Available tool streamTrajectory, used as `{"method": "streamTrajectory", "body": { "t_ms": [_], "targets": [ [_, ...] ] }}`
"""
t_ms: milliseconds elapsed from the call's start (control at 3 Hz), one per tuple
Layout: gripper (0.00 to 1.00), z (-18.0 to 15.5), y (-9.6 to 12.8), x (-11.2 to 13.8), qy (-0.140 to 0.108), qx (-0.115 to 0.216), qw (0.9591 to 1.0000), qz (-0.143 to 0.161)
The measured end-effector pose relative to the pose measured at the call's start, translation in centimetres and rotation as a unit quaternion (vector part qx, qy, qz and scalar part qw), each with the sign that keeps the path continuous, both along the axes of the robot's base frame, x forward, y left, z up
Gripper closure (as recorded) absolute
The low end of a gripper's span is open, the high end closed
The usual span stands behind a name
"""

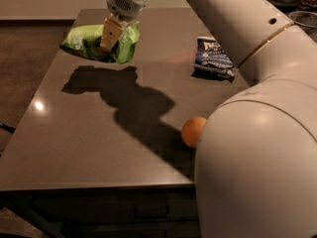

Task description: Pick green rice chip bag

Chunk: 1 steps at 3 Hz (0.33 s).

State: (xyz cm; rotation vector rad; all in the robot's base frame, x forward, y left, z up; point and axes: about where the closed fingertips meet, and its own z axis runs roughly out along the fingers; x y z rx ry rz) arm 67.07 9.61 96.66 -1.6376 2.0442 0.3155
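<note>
Hanging over the far left part of the table (89, 133), the green rice chip bag (84, 41) is pinched in the jaws, which reach down from above at the end of the pale arm (233, 19). They are closed tight on the right-hand half of the bag, and one tan finger (110, 33) lies flat against its crinkled front. The bag is clear of the table, its free end sticking out to the left, and its dark shadow (124, 98) falls on the surface below and nearer to me. Over to the far right, well apart from it, a dark blue snack bag (213, 57) lies flat on the table. Nearer, at the right, an orange (193, 131) rests on the table, partly hidden behind the robot's big rounded shoulder (257, 172).
</note>
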Motion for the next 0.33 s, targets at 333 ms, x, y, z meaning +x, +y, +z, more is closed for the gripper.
{"method": "streamTrajectory", "body": {
  "t_ms": [333],
  "targets": [
    [1.00, 0.90, 0.08, 0.02, -0.005, 0.005, 1.0000, 0.004]
  ]
}}
